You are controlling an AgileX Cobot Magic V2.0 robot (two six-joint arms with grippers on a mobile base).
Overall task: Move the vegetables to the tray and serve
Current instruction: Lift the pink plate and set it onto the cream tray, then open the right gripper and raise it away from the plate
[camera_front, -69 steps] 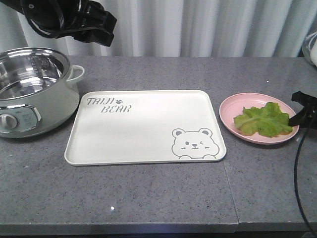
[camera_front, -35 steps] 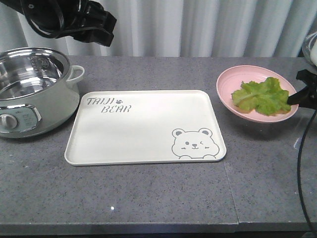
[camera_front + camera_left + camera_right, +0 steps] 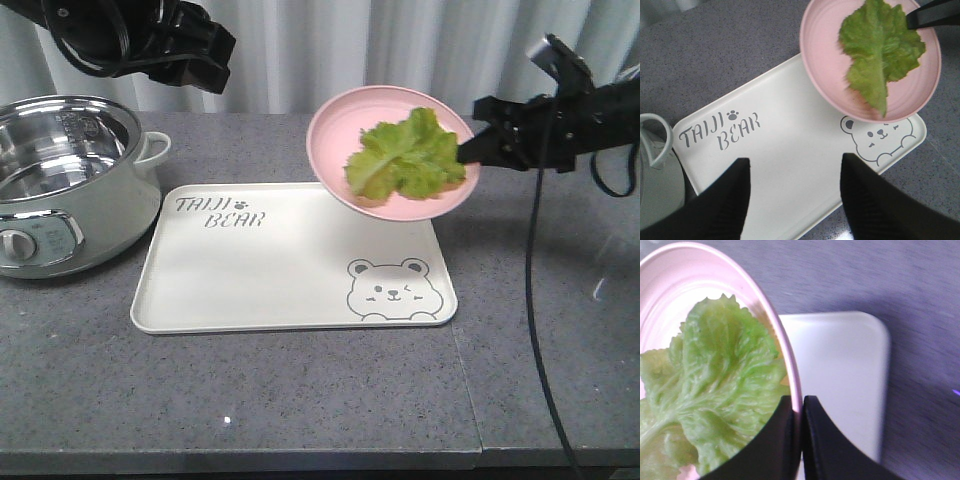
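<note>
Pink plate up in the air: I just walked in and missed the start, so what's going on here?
The right gripper pinches the rim of the pink plate and holds it tilted above the tray's far right corner. The lettuce lies on the plate; none is on the tray yet. The left gripper hovers open over the tray, holding nothing. A pot stands left of the tray.
</note>
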